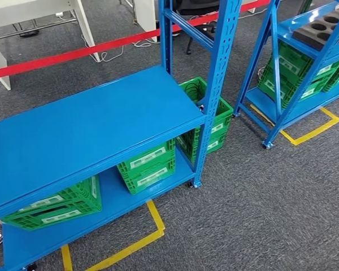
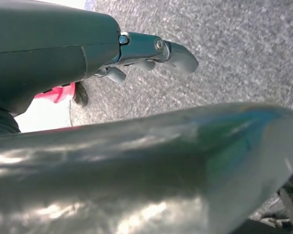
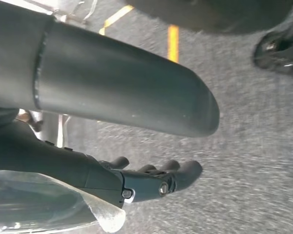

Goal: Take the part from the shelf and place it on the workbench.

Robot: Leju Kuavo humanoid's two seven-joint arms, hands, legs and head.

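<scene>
Parts sit far off from where I stand: the only candidate I can make out is a dark block (image 1: 319, 29) with round holes in its top, lying on the upper level of the second shelf (image 1: 287, 73), off to the right and beyond the nearer one. Whether that is the part itself or a holder for it, I cannot tell at this range. I judge it stiff and matte, likely foam or moulded plastic, so light and not slippery, unlikely to break; I would take it by its long sides, or hook fingers into a hole if the sides are crowded.

Both arms hang at my sides. My left hand (image 2: 145, 53) points at the grey carpet with fingers extended and loosely apart, holding nothing. My right hand (image 3: 152, 178) is the same, fingers stretched out over carpet near yellow floor tape (image 3: 172, 41), nothing in it. The block is well apart from either hand, with the near blue shelf (image 1: 82, 124) and its green crates (image 1: 148, 164) directly ahead.
</scene>
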